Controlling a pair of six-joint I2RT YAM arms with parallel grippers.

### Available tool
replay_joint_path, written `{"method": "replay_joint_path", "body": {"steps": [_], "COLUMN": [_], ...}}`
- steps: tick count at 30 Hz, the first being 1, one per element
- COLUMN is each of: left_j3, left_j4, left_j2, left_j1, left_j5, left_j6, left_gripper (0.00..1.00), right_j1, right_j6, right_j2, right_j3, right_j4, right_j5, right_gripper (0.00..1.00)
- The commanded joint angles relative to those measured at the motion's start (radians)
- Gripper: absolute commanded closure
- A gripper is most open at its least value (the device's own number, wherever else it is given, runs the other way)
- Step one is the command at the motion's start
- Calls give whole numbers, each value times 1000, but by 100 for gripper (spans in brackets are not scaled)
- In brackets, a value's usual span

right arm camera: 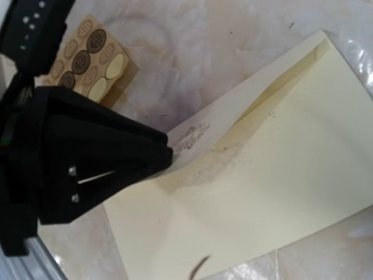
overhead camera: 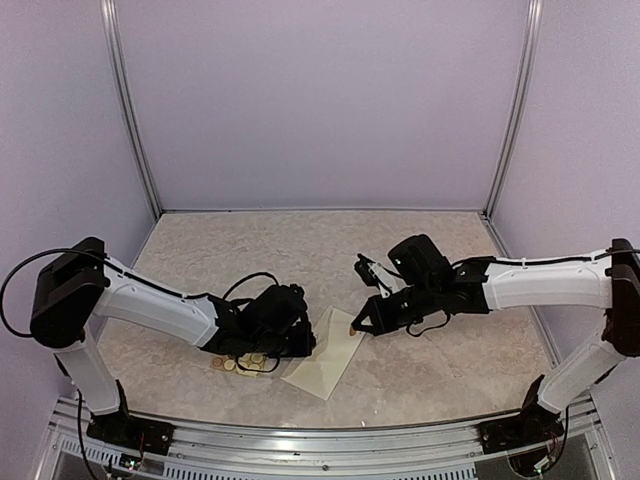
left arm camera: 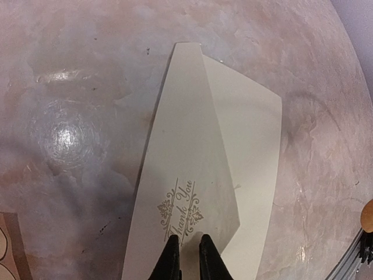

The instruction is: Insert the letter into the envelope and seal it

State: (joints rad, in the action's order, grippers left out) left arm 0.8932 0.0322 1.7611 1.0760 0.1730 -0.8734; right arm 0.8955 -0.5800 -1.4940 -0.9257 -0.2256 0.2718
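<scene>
The cream envelope [overhead camera: 330, 368] lies flat on the table between the arms. Its pointed flap [left arm camera: 186, 140], printed "Thank You", is folded over the body [left arm camera: 250, 151]. My left gripper [left arm camera: 187, 256] has its jaws almost together, and its tips rest on the flap by the print. The right wrist view shows it [right arm camera: 166, 154] touching the flap tip on the envelope [right arm camera: 262, 175]. My right gripper [overhead camera: 360, 325] hovers at the envelope's far right corner. It is shut on a small round tan sticker [overhead camera: 353, 328], which also shows in the left wrist view [left arm camera: 367, 214]. No letter shows.
A tan card of round stickers [overhead camera: 245, 363] lies left of the envelope under my left arm, and the right wrist view shows it too [right arm camera: 96, 64]. The metal rail of the table's near edge [overhead camera: 320, 440] runs close in front of the envelope.
</scene>
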Motion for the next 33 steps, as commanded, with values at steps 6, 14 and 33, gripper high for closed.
{"method": "replay_joint_path", "body": {"steps": [6,14,33], "left_j3": [25,8,-24], "left_j4": [56,83,96], "left_j2": [51,97,125], "left_j1": [23,27,37], "left_j5": [-28,-40,-40], "left_j6": [-4,-9,-38], "left_gripper": [89,92,93], "right_j1": [12,18,57], "right_j6": [5,3,-14], "right_j2": [-43,-89,-253], "right_j3": [-35,-57,-138], "right_j4": [10,-14,-66], "right_j5": [-12,-41,-99], "right_gripper": [100,100,100]}}
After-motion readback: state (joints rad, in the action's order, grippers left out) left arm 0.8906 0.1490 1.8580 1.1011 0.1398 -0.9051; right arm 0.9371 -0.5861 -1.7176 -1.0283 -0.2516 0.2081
